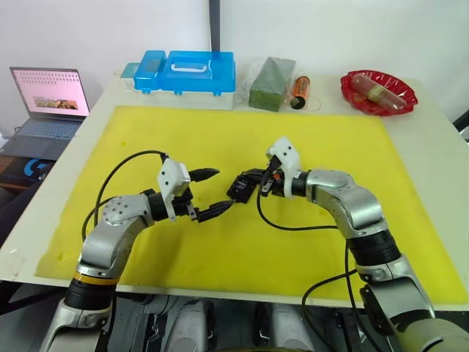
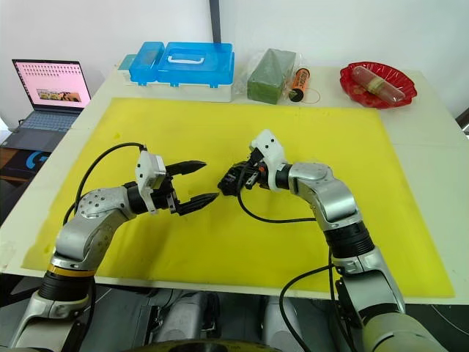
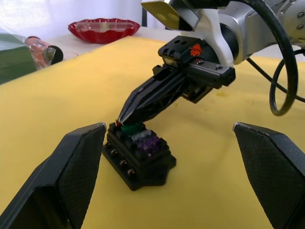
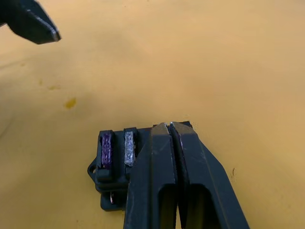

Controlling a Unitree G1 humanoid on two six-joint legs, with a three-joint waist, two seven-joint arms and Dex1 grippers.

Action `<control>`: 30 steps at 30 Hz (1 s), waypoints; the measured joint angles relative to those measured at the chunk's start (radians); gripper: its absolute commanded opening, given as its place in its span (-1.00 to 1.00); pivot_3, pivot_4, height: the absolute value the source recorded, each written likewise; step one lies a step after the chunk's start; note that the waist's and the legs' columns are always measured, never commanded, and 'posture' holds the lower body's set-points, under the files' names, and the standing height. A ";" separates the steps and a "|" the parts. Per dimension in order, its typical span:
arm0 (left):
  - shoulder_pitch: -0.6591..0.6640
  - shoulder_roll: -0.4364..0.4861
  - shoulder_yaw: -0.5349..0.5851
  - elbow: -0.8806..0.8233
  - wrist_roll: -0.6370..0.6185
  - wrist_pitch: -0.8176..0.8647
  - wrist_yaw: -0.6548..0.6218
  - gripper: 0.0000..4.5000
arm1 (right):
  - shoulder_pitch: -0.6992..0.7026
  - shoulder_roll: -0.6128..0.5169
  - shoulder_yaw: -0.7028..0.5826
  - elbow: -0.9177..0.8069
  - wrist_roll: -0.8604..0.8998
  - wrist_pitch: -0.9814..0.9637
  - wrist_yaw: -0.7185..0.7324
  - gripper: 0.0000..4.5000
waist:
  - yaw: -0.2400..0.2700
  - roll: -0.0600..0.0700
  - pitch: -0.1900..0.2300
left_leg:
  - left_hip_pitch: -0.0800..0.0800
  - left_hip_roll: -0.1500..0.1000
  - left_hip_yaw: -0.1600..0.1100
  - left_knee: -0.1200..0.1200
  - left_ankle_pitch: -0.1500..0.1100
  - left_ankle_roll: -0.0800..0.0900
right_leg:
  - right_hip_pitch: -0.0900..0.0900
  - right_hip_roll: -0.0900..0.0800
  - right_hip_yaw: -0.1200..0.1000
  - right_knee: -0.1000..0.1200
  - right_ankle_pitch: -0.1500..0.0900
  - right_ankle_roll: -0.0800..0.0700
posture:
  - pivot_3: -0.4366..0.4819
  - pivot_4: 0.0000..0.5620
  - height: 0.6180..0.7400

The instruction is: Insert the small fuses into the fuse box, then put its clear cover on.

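Right gripper (image 3: 125,117), fingers pressed together, is seating a red fuse (image 3: 117,123) beside green (image 3: 132,128), grey and purple ones in the fuse box (image 3: 138,155) mid-mat; left gripper (image 1: 211,192) is waiting wide; cover not yet fitted.

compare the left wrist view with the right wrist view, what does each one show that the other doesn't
Left wrist view alone: the green fuse in the fuse box, the red dish at the table's far edge, and the right gripper from outside, its closed tips pressing down at the red fuse.

Right wrist view alone: the slots from above, and one tip of the left gripper in a corner.

Both: the black fuse box on the yellow mat, with the purple fuse and grey fuse seated side by side.
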 measured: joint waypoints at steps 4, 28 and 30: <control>-0.001 0.008 0.001 0.000 0.000 0.003 -0.001 1.00 | 0.007 0.009 -0.017 0.017 0.013 -0.004 0.002 -0.99 | 0.000 0.000 0.000 | 0.001 0.000 -0.001 0.000 0.000 0.000 | 0.001 0.000 0.000 0.000 0.000 0.000 | -0.05 -0.47 1.00; -0.002 0.011 0.001 0.006 0.000 0.002 -0.002 1.00 | 0.001 0.090 -0.124 0.025 0.146 0.134 -0.033 -0.99 | -0.004 0.000 -0.001 | -0.001 0.000 -0.001 0.000 0.000 0.000 | -0.001 0.000 0.000 0.000 0.000 0.000 | -0.05 -0.47 1.00; -0.003 0.011 0.001 0.013 0.000 0.001 -0.003 1.00 | 0.000 0.087 -0.130 -0.019 0.164 0.126 -0.021 -0.99 | -0.004 0.001 0.000 | -0.001 0.000 -0.001 0.000 0.000 0.000 | -0.001 0.000 0.000 0.000 0.000 0.000 | -0.05 -0.47 1.00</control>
